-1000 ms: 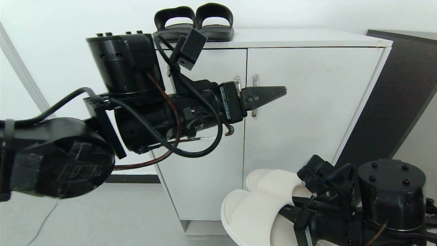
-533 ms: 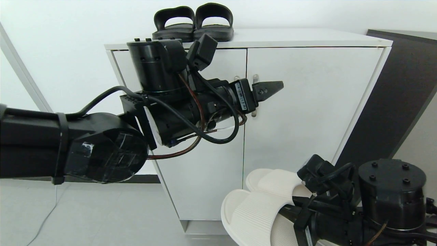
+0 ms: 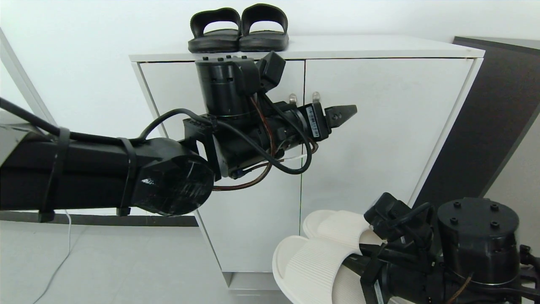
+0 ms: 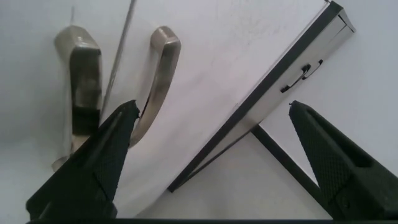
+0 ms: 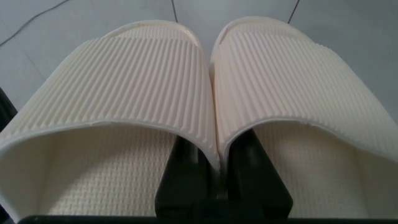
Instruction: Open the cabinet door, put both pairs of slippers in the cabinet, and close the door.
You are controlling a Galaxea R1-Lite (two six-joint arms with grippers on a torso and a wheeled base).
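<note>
Head view: over the last second the left gripper has swung in from the left and forward, jaws spread wide, to just beside the right door's handle on the closed cabinet, so opening the door looks close. Black slippers sit on top. Lower right, the right gripper stays clamped on the white slippers.

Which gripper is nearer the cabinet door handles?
Left. The left gripper is right at the handles, jaws open; the right gripper is well below them, holding the white slippers.
</note>
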